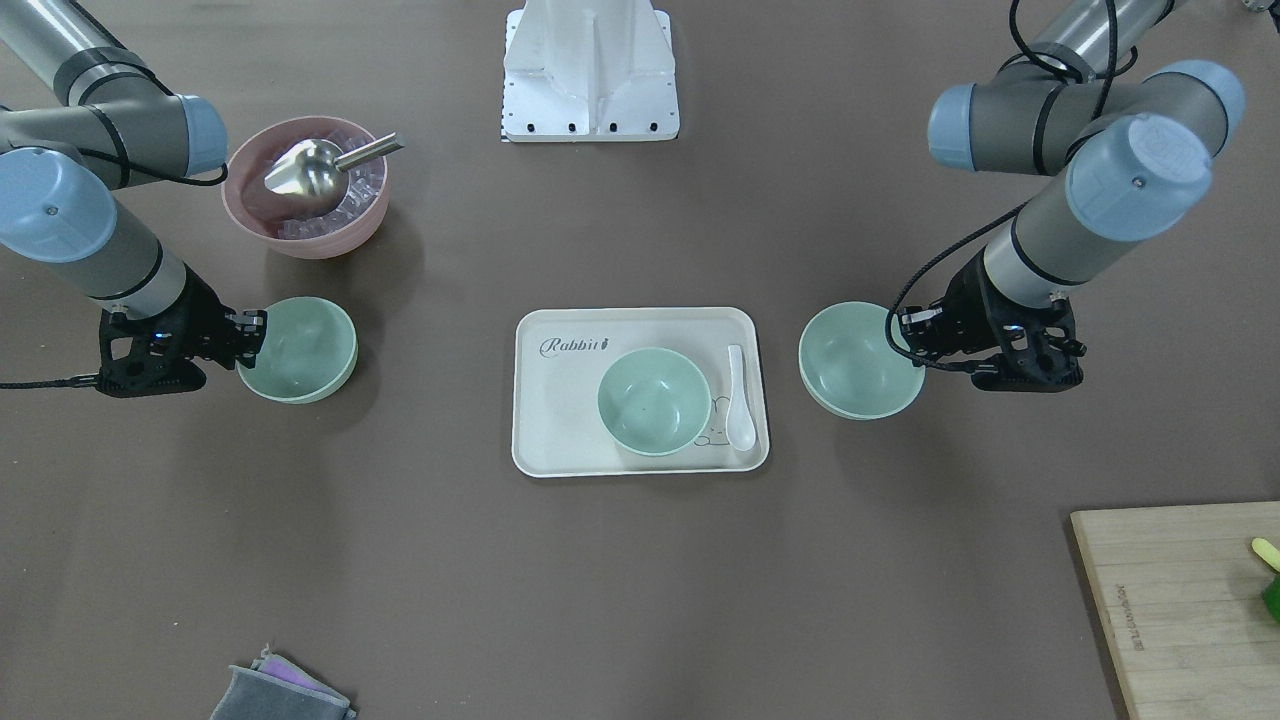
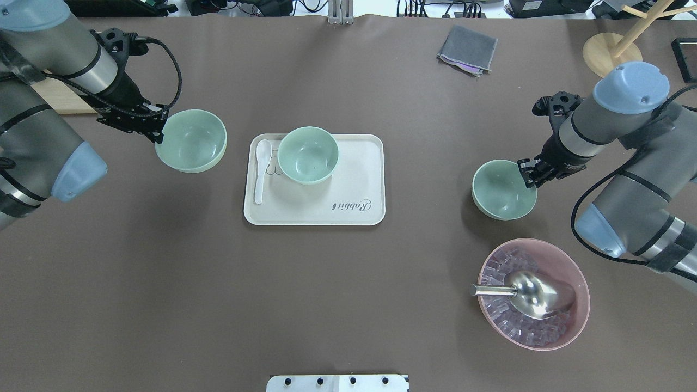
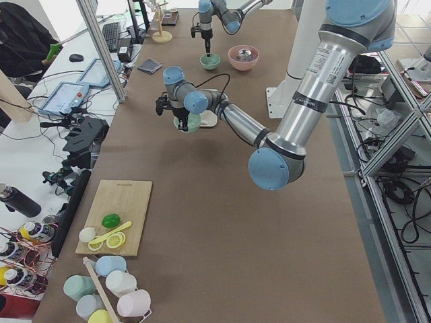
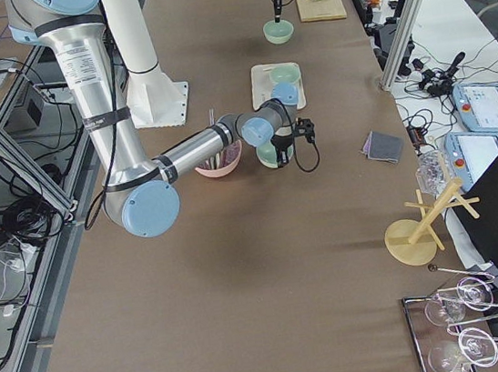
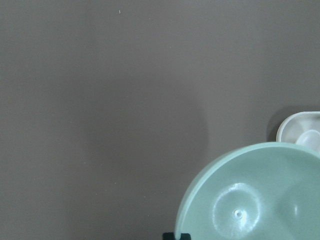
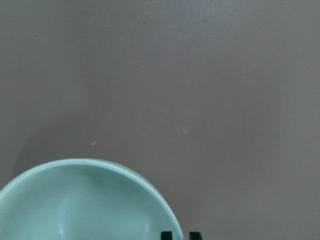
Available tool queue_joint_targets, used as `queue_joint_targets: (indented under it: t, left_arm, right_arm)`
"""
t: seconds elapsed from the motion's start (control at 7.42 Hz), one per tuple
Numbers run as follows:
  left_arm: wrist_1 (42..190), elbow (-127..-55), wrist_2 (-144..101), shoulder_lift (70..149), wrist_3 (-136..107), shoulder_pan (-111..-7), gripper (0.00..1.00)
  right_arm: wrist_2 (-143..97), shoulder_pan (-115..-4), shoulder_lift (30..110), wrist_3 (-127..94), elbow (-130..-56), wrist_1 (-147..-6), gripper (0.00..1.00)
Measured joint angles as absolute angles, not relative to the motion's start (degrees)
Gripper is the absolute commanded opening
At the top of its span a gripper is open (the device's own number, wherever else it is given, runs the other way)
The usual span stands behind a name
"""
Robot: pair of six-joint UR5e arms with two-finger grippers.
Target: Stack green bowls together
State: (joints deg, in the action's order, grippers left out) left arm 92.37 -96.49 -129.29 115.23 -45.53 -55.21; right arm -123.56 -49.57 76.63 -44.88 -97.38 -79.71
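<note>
Three pale green bowls show. One green bowl [image 2: 308, 154] [image 1: 654, 401] stands upright on the cream tray [image 2: 348, 179] at the table's middle. My left gripper [image 2: 159, 130] [image 1: 905, 335] is shut on the rim of a second green bowl [image 2: 191, 141] [image 1: 858, 362] just left of the tray. That bowl [image 5: 260, 195] casts a shadow well off to its side in the left wrist view. My right gripper [image 2: 527, 175] [image 1: 255, 335] is closing on the rim of the third green bowl [image 2: 502, 189] [image 1: 300, 350] [image 6: 85, 200], far right of the tray.
A pink bowl [image 2: 577, 283] with ice cubes and a metal scoop [image 2: 531, 294] sits near the right arm. A white spoon [image 2: 261, 169] lies on the tray. A grey cloth [image 2: 467, 49], a wooden stand [image 2: 610, 51] and a cutting board [image 1: 1180, 600] lie at the edges.
</note>
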Motion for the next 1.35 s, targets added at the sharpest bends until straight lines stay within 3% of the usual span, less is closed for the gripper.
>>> queue_joint_targets:
  t: [0.81, 1.35]
  left_arm:
    - [92.3, -96.5, -129.3, 115.5, -46.0, -55.3, 0.00]
    - [91.7, -96.1, -129.2, 119.7, -53.8, -54.2, 0.00]
  right_arm:
    - [-130.8, -52.5, 75.5, -44.8, -97.6, -79.7, 0.00]
    - [-136.4, -56.8, 72.7, -44.9, -97.8, -80.4, 0.00]
